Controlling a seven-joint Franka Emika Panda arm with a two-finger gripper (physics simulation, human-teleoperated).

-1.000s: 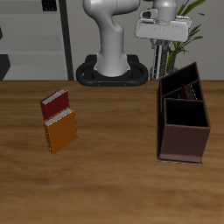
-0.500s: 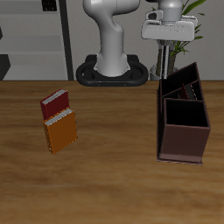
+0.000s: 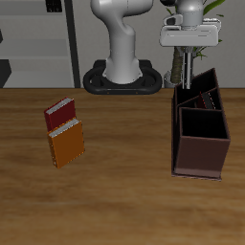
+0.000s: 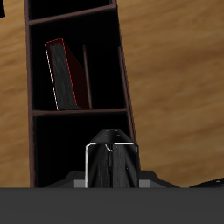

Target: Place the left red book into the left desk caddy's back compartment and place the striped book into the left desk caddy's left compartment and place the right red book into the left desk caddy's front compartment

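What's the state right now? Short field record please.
tool: above left desk caddy, shut on striped book
left red book: standing inside the caddy
right red book: upright on table, beside orange book
not yet placed: striped book, right red book

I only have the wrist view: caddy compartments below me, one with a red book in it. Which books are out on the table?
Observer: One red book stands upright on the table, well away from the caddy.
Operator: Anything next to it?
Observer: An orange book stands right against it, on the side nearer the table's front edge.
Operator: How high is the end effector?
Observer: The end effector is above the caddy's back end. The striped book hangs upright from it, with its lower end roughly at the caddy's rim.
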